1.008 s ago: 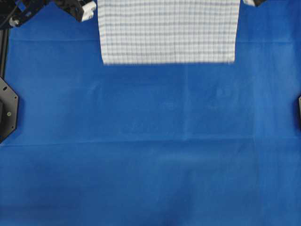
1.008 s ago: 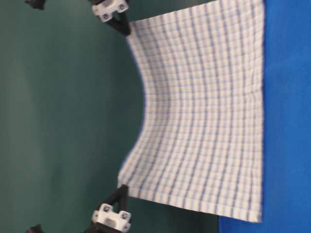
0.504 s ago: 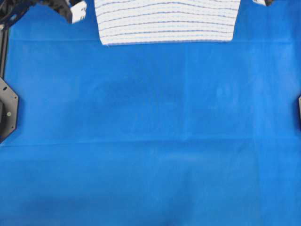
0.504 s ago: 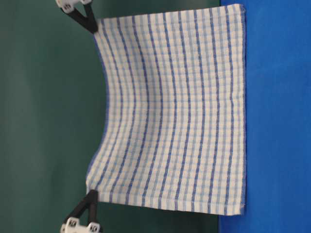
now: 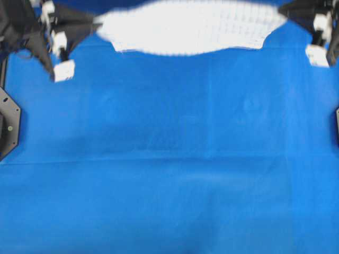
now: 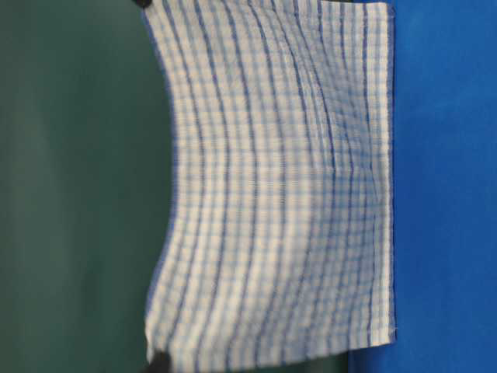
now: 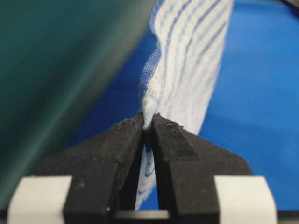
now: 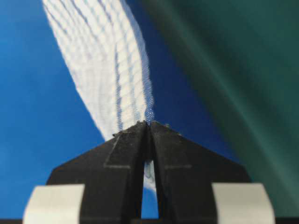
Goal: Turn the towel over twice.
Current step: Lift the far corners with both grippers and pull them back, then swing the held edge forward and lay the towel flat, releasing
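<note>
You have the towel (image 5: 190, 26) stretched along the top edge of the overhead frame, long axis left to right, between both grippers: the left gripper (image 7: 148, 123) and right gripper (image 8: 148, 123) each clamp 1 corner, so it hangs between them.

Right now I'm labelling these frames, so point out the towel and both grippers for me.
towel (image 6: 279, 186): table-level view, middle of the hanging cloth.
left gripper (image 7: 148, 122): left wrist view, tips shut on the towel's corner.
right gripper (image 8: 148, 125): right wrist view, tips shut on the towel's corner.
</note>
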`<state>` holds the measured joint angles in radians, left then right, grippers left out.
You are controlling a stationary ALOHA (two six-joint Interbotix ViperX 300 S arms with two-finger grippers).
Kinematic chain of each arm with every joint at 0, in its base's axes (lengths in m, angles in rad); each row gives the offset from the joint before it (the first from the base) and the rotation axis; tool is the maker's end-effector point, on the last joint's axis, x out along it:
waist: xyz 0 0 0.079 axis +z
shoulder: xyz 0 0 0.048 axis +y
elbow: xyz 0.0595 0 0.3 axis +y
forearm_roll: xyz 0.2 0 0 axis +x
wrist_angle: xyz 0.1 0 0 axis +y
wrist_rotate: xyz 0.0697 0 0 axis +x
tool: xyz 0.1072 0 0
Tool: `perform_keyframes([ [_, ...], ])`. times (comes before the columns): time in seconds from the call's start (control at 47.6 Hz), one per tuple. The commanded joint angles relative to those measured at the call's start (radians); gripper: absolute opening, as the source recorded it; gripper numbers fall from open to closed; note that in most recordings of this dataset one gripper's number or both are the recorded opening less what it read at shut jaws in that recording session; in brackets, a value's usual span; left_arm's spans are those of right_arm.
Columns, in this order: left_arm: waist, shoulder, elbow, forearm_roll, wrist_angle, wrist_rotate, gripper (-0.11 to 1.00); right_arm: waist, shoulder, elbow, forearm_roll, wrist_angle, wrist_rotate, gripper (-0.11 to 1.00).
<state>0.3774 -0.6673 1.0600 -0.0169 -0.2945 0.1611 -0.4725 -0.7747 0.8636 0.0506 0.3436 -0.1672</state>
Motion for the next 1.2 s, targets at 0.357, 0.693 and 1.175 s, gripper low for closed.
perform_keyframes([
  [0.357,-0.265,-0.032,0.14,-0.002,0.141,-0.012,0.04,0.255,0.018,0.193,0.023,0.029,0.21,0.06],
  [0.693,-0.46,0.117,0.163,-0.002,0.123,-0.144,0.04,0.492,0.123,0.241,0.023,-0.057,0.379,0.06],
  [1.175,-0.552,0.393,0.121,-0.003,0.048,-0.252,0.04,0.672,0.408,0.229,0.023,-0.249,0.497,0.06],
])
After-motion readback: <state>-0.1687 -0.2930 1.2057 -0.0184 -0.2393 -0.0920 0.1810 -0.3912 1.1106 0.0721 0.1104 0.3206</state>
